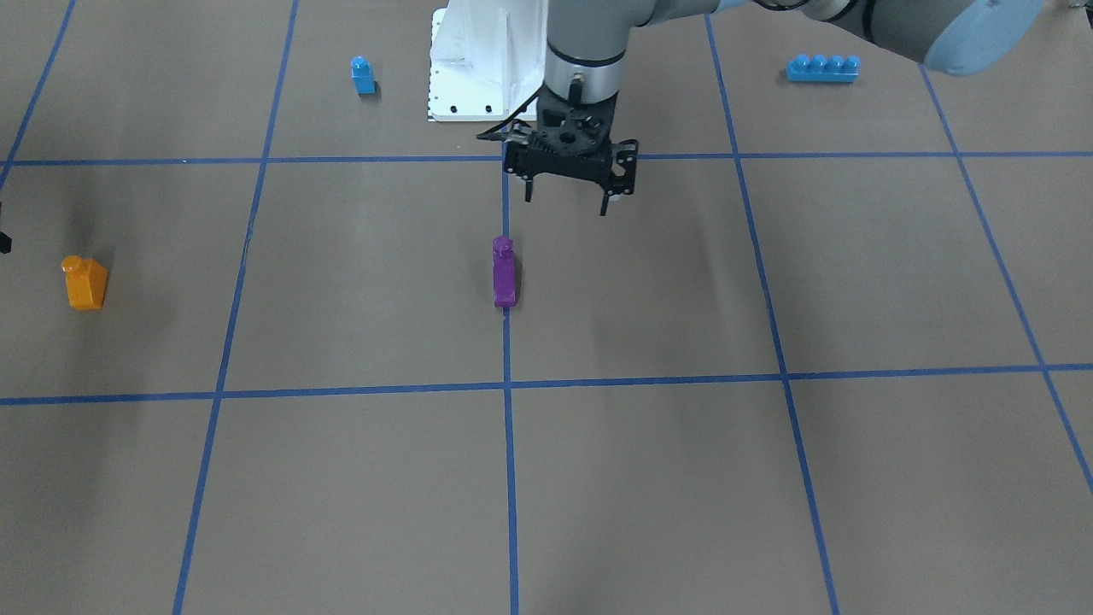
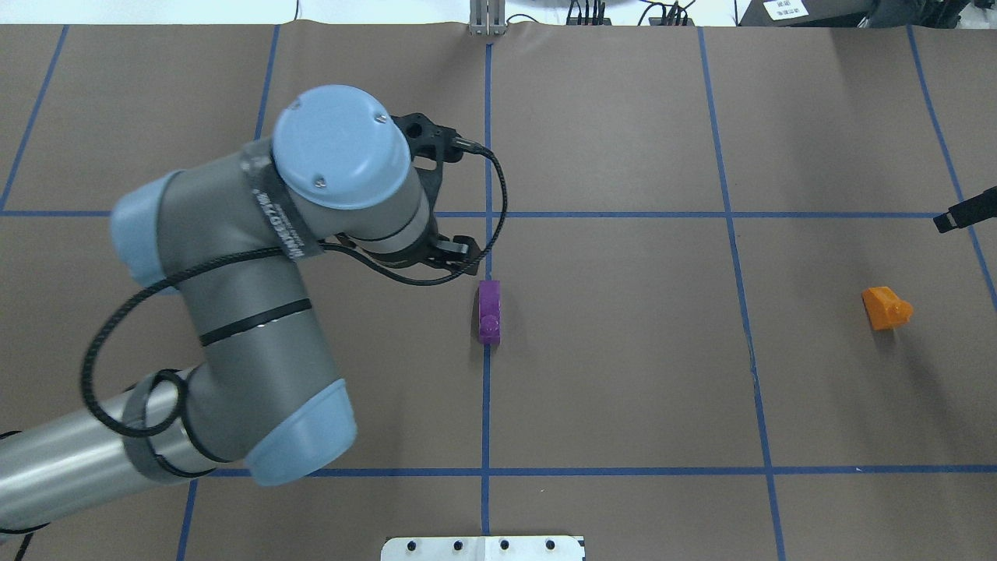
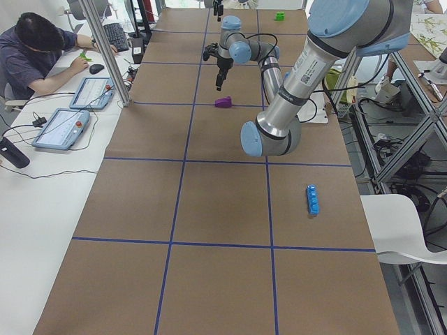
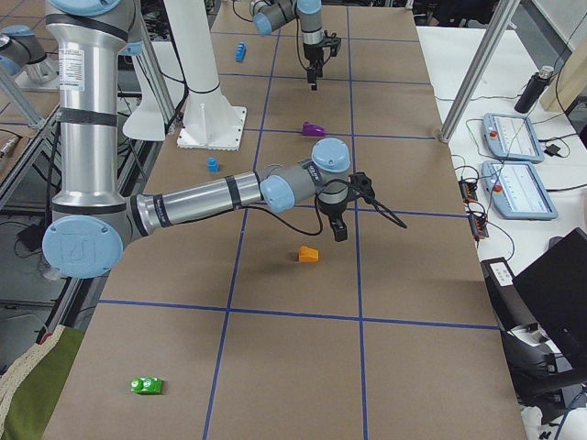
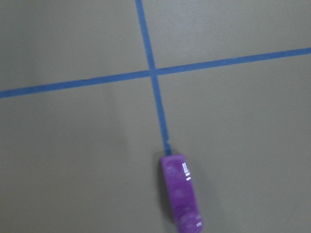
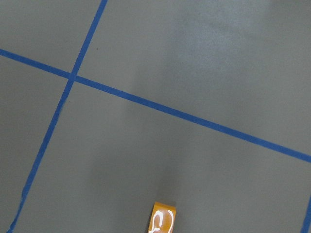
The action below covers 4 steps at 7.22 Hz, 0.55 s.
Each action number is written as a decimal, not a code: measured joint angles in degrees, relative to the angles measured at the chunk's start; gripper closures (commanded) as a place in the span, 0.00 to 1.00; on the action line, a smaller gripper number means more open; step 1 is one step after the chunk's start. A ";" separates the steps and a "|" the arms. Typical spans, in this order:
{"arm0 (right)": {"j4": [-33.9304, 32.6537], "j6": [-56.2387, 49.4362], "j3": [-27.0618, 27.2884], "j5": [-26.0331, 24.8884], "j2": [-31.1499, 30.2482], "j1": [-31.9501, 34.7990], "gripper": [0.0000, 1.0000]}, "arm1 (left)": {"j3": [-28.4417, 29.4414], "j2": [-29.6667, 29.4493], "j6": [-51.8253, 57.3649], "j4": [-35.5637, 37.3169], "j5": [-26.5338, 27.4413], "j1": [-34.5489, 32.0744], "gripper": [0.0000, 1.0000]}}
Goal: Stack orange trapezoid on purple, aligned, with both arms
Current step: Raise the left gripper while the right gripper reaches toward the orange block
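Note:
The purple block [image 1: 504, 272] stands on the centre blue tape line; it also shows in the overhead view [image 2: 489, 312] and low in the left wrist view [image 5: 181, 194]. My left gripper [image 1: 567, 203] hovers above the table close beside it, open and empty, not touching it. The orange trapezoid [image 1: 85, 282] sits alone far to the robot's right, seen in the overhead view [image 2: 886, 308] and at the bottom edge of the right wrist view [image 6: 163, 218]. My right gripper [image 4: 337, 229] hangs just beyond the orange block; only its tip [image 2: 966, 212] shows overhead, but it is open and empty.
A small blue one-stud block [image 1: 363, 75] and a long blue four-stud brick [image 1: 823, 67] lie near the robot's white base plate [image 1: 478, 107]. A green block [image 4: 147, 385] lies at the table's right end. Operators' tablets [image 4: 514, 137] sit on a side bench.

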 measured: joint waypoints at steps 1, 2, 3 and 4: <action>0.19 2.76 0.71 -0.55 -0.90 -2.02 0.01 | -3.69 3.85 7.46 2.05 -1.43 -4.56 0.01; 1.75 4.92 0.85 -1.83 -2.30 -3.87 0.01 | -4.59 6.34 16.22 2.92 -6.50 -10.61 0.00; 6.17 8.16 0.15 -3.14 -4.12 -5.60 0.01 | -4.27 8.73 24.35 3.09 -13.95 -17.73 0.00; 12.34 12.17 -1.88 -4.40 -5.46 -7.52 0.01 | -4.18 12.17 29.13 2.93 -19.47 -22.89 0.00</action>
